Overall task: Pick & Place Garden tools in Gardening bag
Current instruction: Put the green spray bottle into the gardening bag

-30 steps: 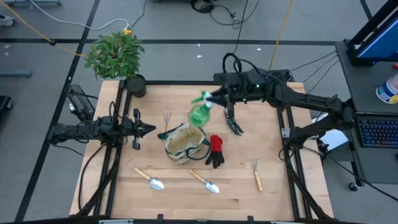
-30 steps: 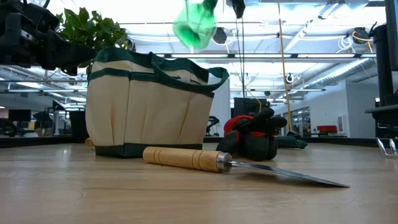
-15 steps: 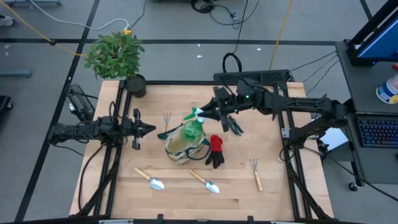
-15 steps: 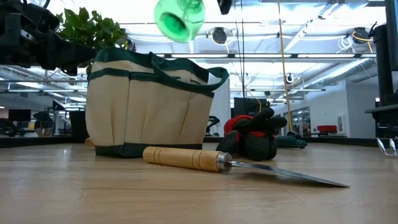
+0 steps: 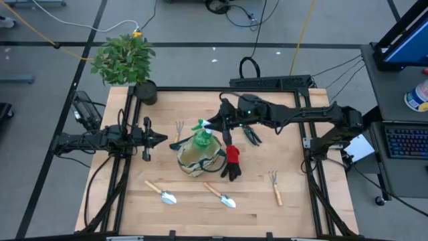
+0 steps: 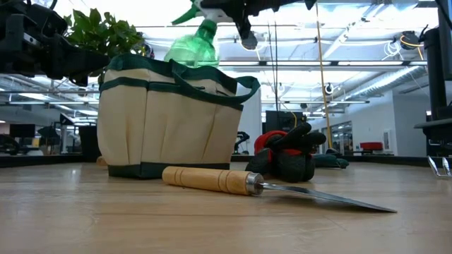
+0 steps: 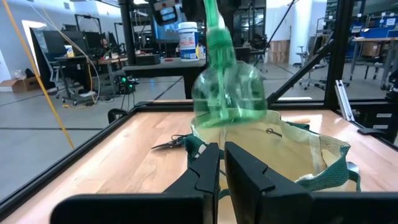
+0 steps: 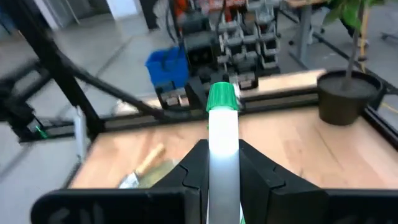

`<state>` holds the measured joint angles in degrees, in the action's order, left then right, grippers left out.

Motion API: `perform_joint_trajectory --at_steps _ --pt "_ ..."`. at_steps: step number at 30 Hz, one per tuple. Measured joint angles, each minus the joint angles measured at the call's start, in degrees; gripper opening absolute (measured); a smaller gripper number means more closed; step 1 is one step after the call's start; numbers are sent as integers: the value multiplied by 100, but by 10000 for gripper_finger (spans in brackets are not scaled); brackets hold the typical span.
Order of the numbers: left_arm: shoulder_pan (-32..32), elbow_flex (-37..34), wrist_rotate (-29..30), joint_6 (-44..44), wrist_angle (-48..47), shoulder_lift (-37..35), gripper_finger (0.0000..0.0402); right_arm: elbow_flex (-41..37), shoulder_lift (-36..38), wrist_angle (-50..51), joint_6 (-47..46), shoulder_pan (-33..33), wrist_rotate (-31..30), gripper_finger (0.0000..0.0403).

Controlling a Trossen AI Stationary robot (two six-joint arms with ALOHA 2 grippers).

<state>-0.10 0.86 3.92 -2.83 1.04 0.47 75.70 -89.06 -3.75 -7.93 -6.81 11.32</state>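
The green spray bottle (image 5: 202, 139) hangs upright over the round beige gardening bag (image 5: 194, 161), with its base at the bag's mouth in the low view (image 6: 192, 49). My right gripper (image 5: 215, 125) is shut on the bottle's top. My left gripper (image 5: 158, 139) is shut and empty, left of the bag. Two wooden-handled trowels (image 5: 162, 193) (image 5: 221, 195) lie near the front edge. The red-and-black gloves (image 5: 232, 162) lie right of the bag, and the black shears (image 5: 253, 136) lie behind them. One fork rake (image 5: 179, 127) lies behind the bag on its left, another (image 5: 275, 186) at the front right. My right gripper pinches the bottle's white spray head (image 8: 222, 134) between its two fingers (image 8: 193, 168), just behind the green nozzle (image 8: 221, 96). The fingers come slanting down from the table's far right. The bottle hangs upright below them, clear of the table, its base level with the bag's rim (image 6: 176, 70).
A leafy plant (image 5: 126, 59) in a black pot (image 5: 144, 92) stands at the far left corner. A black frame (image 5: 130, 114) runs along the table's edges. In the low view a trowel (image 6: 219, 180) lies in front of the bag (image 6: 169, 120).
My right gripper has carried the spray bottle toward the table's left and near edges and down, until it is over the bag. The bottle has turned from tilted, base toward the front, to upright, and its base has sunk to the bag's mouth.
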Motion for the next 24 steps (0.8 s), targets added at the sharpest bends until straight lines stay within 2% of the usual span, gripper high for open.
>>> perform_joint_trajectory --at_steps 7,16,24 --pt "0 0 0 15 0 2 33 0 -88 288 155 213 -650 46" --pt "2 0 -4 39 0 0 33 -13 -311 468 136 380 -983 47" --pt "0 -2 -98 46 -2 2 33 -2 -624 519 -37 394 -973 49"
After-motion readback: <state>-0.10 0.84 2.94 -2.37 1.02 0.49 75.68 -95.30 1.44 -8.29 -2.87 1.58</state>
